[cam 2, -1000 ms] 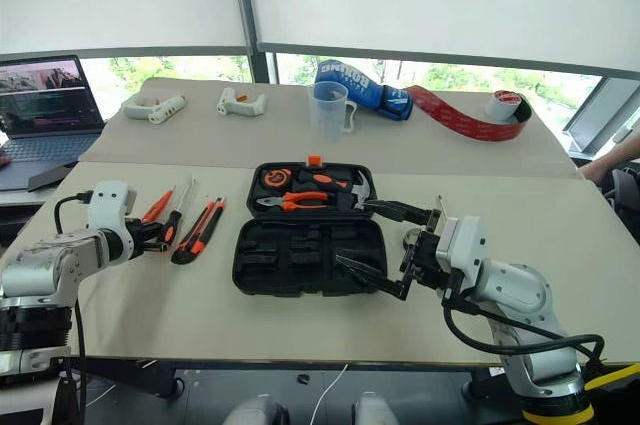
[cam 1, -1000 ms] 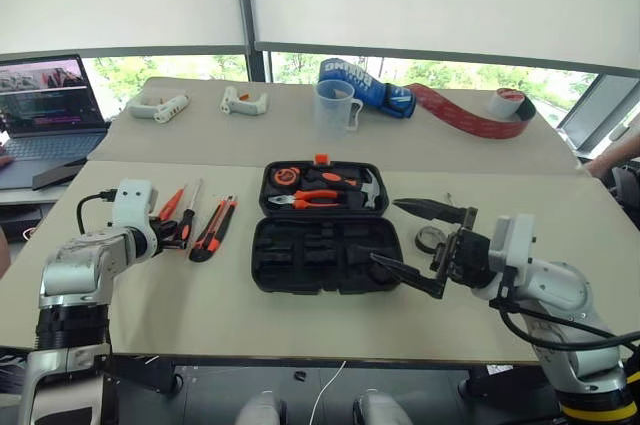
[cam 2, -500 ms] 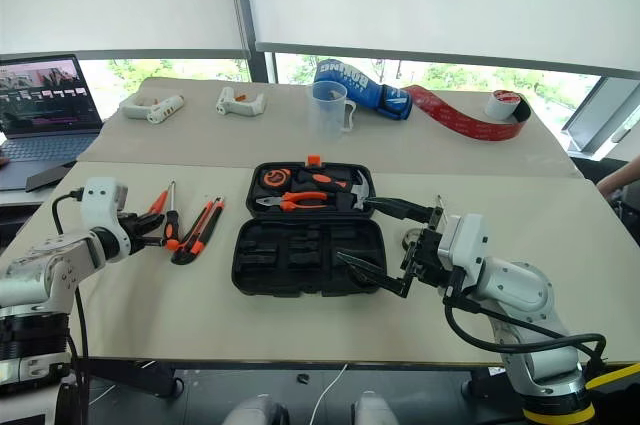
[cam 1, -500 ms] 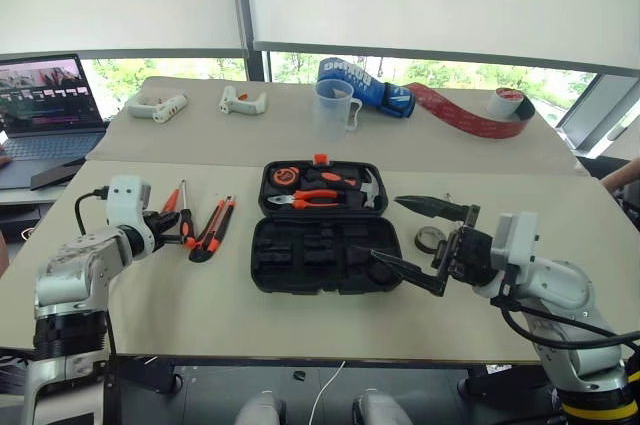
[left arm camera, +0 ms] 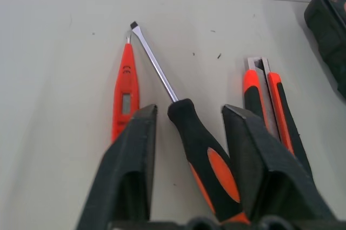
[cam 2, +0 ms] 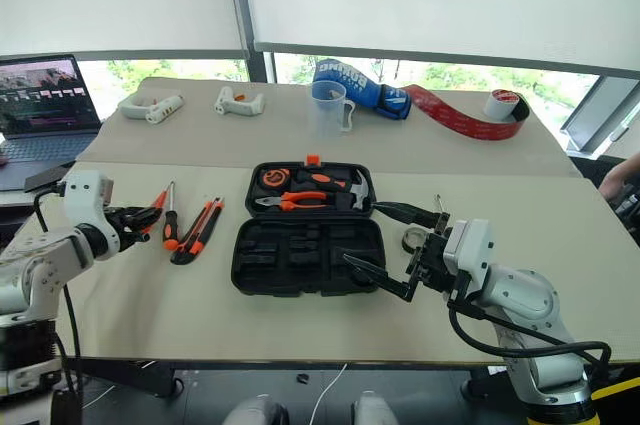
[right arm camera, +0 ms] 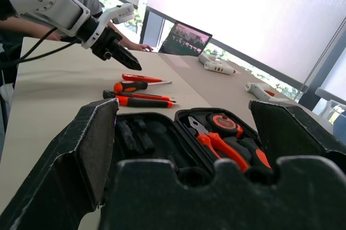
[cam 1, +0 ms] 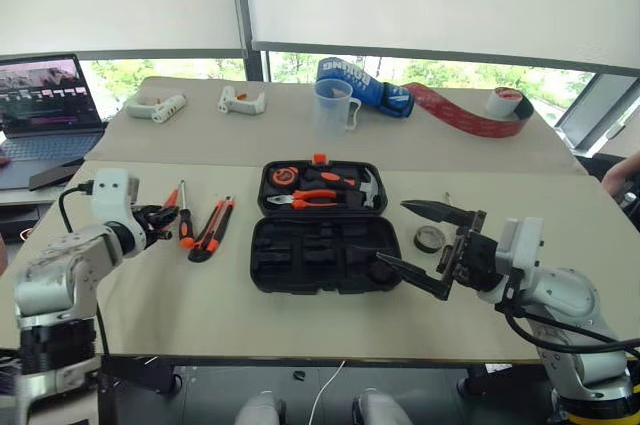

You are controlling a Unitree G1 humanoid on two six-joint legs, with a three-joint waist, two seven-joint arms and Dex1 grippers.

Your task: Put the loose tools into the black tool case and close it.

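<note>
Head views: black tool case [cam 1: 322,228] lies open mid-table. Left of it lie three loose tools: orange-black screwdriver [cam 1: 185,217], small orange screwdriver [cam 2: 153,209], utility knife [cam 1: 214,228]; one black tape roll [cam 1: 431,238] sits right. A blue item at rear bears unreadable white lettering.

Left wrist view: left gripper [left arm camera: 189,127] jaws parted, straddling the screwdriver handle, not clamped.

Right wrist view: right gripper [right arm camera: 184,138] wide open, empty, near the case.
</note>
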